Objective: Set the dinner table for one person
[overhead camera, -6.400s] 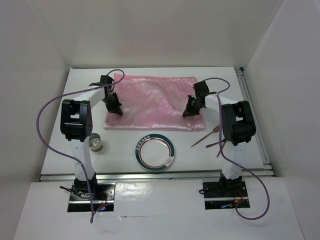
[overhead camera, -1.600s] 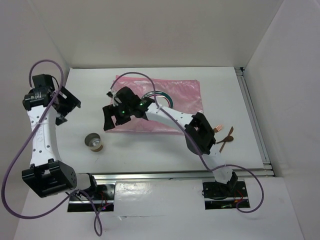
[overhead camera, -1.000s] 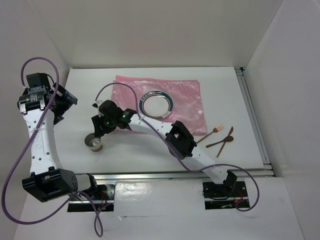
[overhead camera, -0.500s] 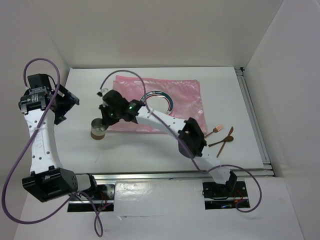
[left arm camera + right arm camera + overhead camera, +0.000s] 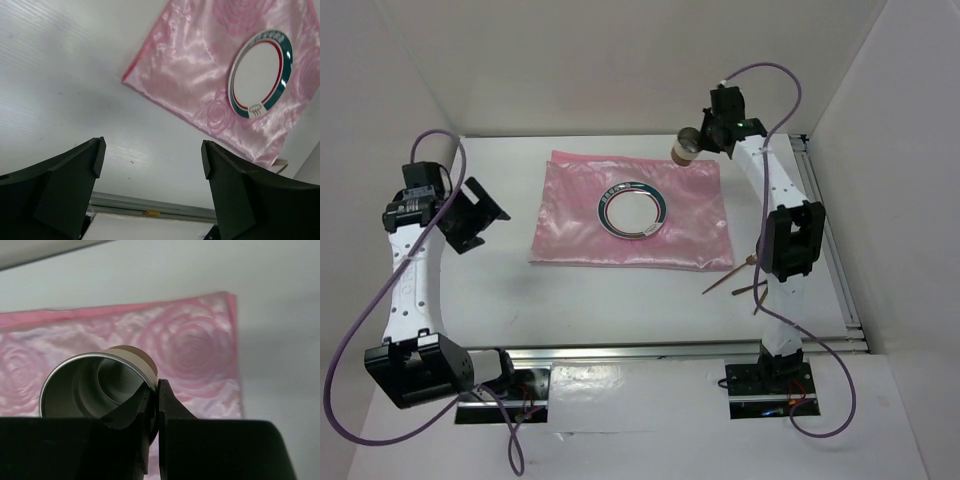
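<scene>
1. The dinner table, a plain white top with metal rails along its right and near edges, fills my overhead view and is boxed in by blank white walls.
2. A pink cloth, shiny and patterned with roses, lies flat at the table's centre. A plate with a green-and-red rim sits in the middle of it.
3. My right gripper reaches to the cloth's far right corner and pinches the wall of a metal-rimmed cup, one finger inside and one outside. The cup hangs clear of the cloth.
4. My left gripper hangs over bare table well to the left of the cloth, its fingers spread wide with nothing between them.
5. Copper-coloured cutlery lies on bare table just off the cloth's near right corner, partly hidden behind the right arm.
</scene>
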Available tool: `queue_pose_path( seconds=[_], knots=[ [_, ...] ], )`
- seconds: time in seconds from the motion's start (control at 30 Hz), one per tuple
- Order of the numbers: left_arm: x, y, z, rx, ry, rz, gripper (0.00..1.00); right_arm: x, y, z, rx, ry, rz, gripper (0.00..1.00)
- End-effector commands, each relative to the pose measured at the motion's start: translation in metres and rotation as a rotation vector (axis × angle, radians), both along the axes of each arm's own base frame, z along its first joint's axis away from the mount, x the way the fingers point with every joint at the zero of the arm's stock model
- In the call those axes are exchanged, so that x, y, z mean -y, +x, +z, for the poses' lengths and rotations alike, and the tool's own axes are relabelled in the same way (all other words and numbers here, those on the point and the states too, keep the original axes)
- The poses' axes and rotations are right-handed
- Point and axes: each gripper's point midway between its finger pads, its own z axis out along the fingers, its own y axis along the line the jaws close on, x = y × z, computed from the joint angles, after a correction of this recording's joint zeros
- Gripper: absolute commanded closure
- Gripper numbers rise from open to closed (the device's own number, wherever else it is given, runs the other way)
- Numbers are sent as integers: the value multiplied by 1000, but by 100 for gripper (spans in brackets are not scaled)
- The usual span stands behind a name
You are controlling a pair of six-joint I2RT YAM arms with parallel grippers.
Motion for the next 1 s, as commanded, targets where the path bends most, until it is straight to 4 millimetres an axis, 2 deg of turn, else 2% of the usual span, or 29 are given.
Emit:
queue_pose_path(
  seconds=[0.0, 0.03, 0.1, 0.13, 0.2, 0.23, 0.37, 0.57, 0.63, 0.67, 0.7, 0.77, 0.8, 0.83, 0.93, 0.97],
  knots=[
    [33, 16, 4, 60, 2, -167, 4, 22, -3, -26, -107, -78, -54, 100],
    [38, 14, 0, 38, 6, -183, 4, 28, 1, -40, -146, -88, -66, 100],
    [52, 18, -5, 16, 35, -227, 4, 48, 9, -53, -176, -105, -110, 100],
    [56, 19, -9, 4, 47, -239, 2, 47, 12, -64, -192, -110, -109, 100],
    [61, 21, -9, -8, 75, -255, 1, 55, 14, -70, -200, -118, -128, 100],
    [70, 21, -12, -16, 74, -285, 1, 60, 17, -76, -205, -118, -137, 100],
    [85, 25, -17, -44, 83, -321, 1, 63, 21, -96, -236, -119, -138, 100],
    [99, 28, -16, -45, 88, -348, 1, 84, 35, -106, -222, -92, -165, 100],
    [101, 30, -16, -46, 96, -352, 1, 81, 36, -109, -227, -83, -155, 100],
    [104, 27, -17, -54, 95, -363, 1, 86, 37, -119, -244, -86, -163, 100],
    [104, 27, -17, -54, 95, -363, 1, 86, 41, -116, -231, -83, -164, 100],
    [107, 27, -20, -65, 97, -361, 0, 86, 43, -123, -239, -92, -157, 99],
    [109, 27, -20, -64, 97, -371, 0, 86, 43, -129, -248, -94, -157, 96],
    [110, 27, -20, -64, 97, -371, 0, 86, 43, -136, -260, -96, -157, 85],
    [114, 27, -17, -55, 132, -382, 0, 84, 44, -133, -252, -94, -143, 70],
    [118, 29, -17, -54, 132, -392, 0, 84, 44, -125, -240, -92, -143, 53]
  ],
)
